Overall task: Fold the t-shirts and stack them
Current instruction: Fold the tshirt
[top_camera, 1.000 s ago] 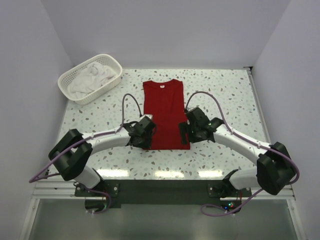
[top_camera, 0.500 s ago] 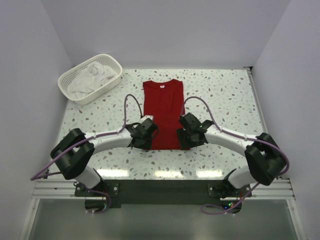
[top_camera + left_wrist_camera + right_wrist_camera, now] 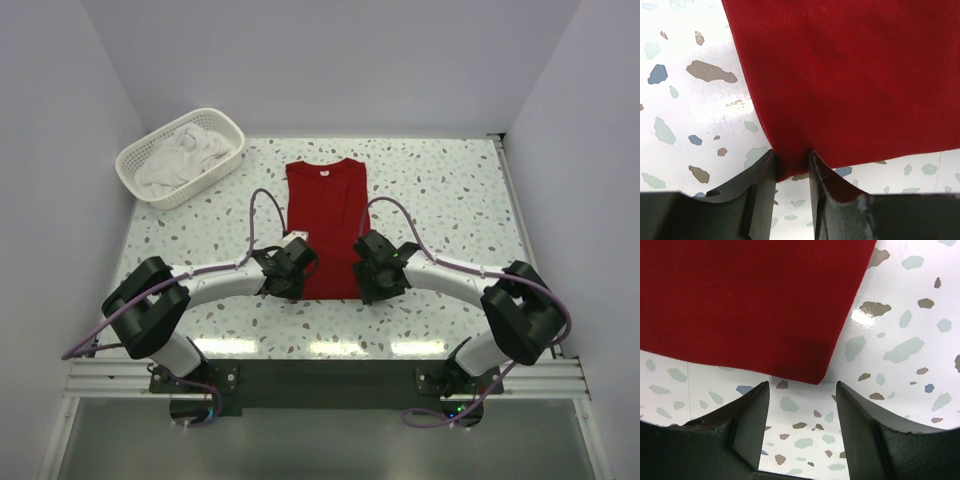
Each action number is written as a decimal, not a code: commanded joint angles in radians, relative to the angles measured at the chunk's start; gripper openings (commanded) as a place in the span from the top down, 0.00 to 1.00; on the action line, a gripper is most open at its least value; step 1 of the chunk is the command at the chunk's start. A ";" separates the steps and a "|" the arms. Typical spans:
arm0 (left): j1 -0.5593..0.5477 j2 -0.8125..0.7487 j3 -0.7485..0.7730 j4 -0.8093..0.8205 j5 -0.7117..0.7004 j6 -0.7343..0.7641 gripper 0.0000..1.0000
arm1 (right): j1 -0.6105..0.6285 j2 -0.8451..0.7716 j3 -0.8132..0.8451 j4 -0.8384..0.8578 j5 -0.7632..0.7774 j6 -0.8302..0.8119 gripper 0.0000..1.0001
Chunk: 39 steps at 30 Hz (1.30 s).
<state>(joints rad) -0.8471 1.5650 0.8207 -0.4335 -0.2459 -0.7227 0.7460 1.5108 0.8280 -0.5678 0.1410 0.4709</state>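
1. Far left of the red t-shirt (image 3: 325, 215) lying flat: basket (image 3: 134, 160) holding white t-shirts (image 3: 185, 155), apparently crumpled.
2. Part open around its near left corner: left gripper (image 3: 791, 161).
3. Just short of its near right corner: right gripper (image 3: 802, 386), spread, holding nothing.

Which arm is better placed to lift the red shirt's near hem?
Left arm: its part-open jaws stand either side of a near corner of the red shirt; the right arm has jaws open, its corner just ahead, not between them.
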 commanded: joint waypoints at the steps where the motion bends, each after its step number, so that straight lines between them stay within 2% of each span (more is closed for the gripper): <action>1: -0.012 0.050 -0.048 -0.039 0.016 -0.021 0.65 | 0.006 -0.069 0.034 -0.027 0.042 0.017 0.41; 13: -0.012 0.044 -0.066 -0.036 0.019 -0.021 0.65 | 0.004 -0.024 0.043 0.014 0.055 0.031 0.44; 22: -0.010 0.046 -0.069 -0.033 0.022 -0.021 0.65 | 0.000 -0.055 0.030 0.028 0.080 0.046 0.46; 29: -0.010 0.043 -0.071 -0.034 0.023 -0.021 0.65 | -0.004 0.012 0.014 0.074 0.052 0.058 0.46; 35: -0.010 0.033 -0.078 -0.037 0.025 -0.023 0.65 | -0.005 0.068 -0.016 0.049 0.072 0.052 0.48; 39: -0.010 0.033 -0.094 -0.034 0.037 -0.021 0.65 | -0.005 0.080 -0.059 0.043 0.062 0.057 0.52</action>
<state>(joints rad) -0.8524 1.5497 0.7963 -0.4072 -0.2474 -0.7227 0.7452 1.5520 0.8330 -0.5129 0.1658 0.5163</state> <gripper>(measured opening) 0.352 0.493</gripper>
